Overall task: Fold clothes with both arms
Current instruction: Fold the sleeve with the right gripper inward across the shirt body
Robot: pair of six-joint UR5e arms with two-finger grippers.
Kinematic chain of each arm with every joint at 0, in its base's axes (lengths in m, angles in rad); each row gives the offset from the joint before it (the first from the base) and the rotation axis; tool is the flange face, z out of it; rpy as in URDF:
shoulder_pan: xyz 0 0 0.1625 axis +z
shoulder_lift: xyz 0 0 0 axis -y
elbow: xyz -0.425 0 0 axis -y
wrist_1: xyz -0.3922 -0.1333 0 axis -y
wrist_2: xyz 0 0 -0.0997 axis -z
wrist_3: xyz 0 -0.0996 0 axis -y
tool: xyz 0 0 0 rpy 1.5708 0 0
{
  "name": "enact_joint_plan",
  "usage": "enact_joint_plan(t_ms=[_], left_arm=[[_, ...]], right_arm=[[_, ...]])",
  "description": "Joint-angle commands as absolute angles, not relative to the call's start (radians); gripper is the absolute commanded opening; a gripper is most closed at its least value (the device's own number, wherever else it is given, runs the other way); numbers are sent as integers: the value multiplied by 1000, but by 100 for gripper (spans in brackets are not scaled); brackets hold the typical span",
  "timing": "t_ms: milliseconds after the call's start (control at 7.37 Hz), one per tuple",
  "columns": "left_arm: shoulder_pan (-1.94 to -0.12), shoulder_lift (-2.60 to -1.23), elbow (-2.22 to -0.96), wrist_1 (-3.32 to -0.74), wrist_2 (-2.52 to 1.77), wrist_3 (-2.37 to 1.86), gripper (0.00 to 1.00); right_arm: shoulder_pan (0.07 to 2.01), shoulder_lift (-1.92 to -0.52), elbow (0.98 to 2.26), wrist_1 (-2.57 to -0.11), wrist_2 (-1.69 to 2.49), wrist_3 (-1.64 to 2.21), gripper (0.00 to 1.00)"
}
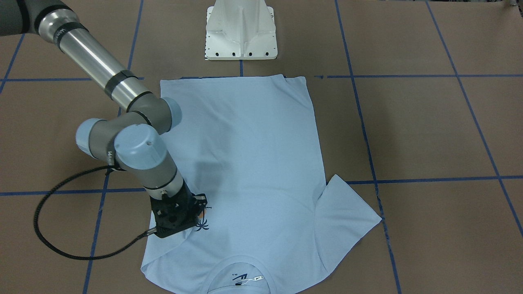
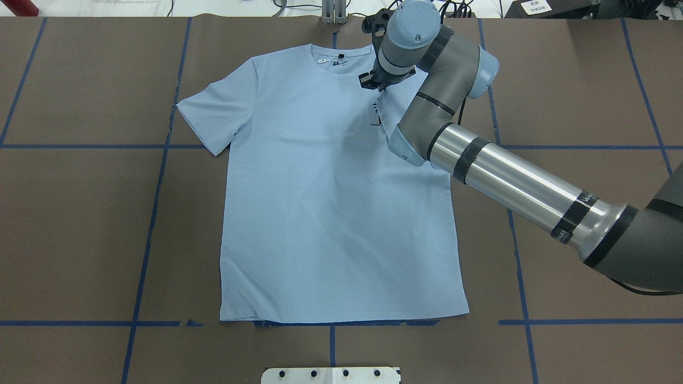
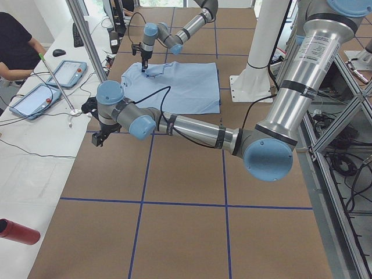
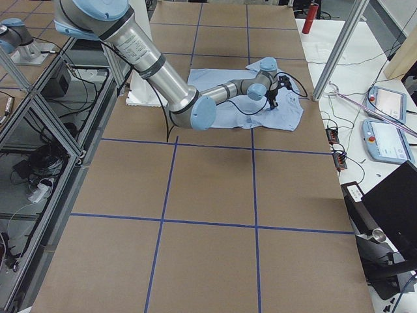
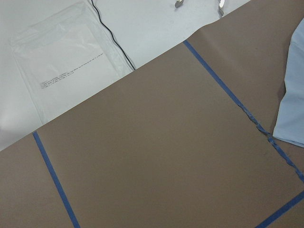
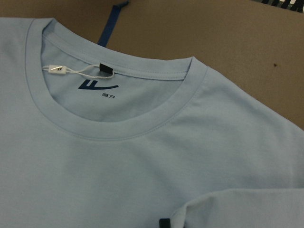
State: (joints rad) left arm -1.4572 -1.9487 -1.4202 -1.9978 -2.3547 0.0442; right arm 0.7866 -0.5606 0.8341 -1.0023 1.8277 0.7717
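One T-shirt (image 2: 331,202) lies chest-up and flat in the middle of the table (image 2: 80,240), with its hem near the pedestal (image 1: 241,32) and its collar (image 6: 109,132) at the far side. A tag (image 6: 58,69) hangs on a string inside the neck. The table is covered in brown paper, divided into big squares by blue tape (image 2: 155,213). The sleeve on the left is spread out flat. The sleeve on the right is turned in over the chest. The right gripper (image 2: 373,84) stands on it just right of the collar, beside the small dark print (image 1: 202,225). In the right wrist view a raised fold (image 6: 247,209) of cloth crosses the bottom corner with a black fingertip (image 6: 164,222) at its edge. The jaws are pinched narrow on that fold of the T-shirt.

The left arm (image 3: 197,131) stretches out far and left, off to the left of the T-shirt. The left gripper (image 3: 100,138) hangs over bare paper near the far edge, and whether its jaws are wide or narrow cannot be told. Beyond that edge runs a white bench (image 3: 35,151) with two tablets (image 3: 67,72), cables, a clear plastic bag (image 5: 66,71) and a red bottle (image 3: 17,231). A person (image 3: 14,43) in a black top sits at it. Metal frame posts (image 3: 87,40) stand around the table.
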Motion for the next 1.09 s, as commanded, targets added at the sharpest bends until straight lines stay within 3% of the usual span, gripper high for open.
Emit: enact_joint_plan(t_ms=[0,543,815,950], left_arm=[[-1457,-1959,-1417,-1999,-2353,43,99],[-1392,-2014,-1407,-2006,-2335,-241,100],[-1231,-2029,-1419,-2115,-2191,-583,100],[-1136,-2045,-1413,-2162,-2116,-744,100]], right_arm=[[781,-537,805,-996,1802,776,100],[804,-551,872,-1088,1895,854,100],[883,-558,1073,-1517,2077,844,100],[920,-624,1160,-1537,2151,854,100]])
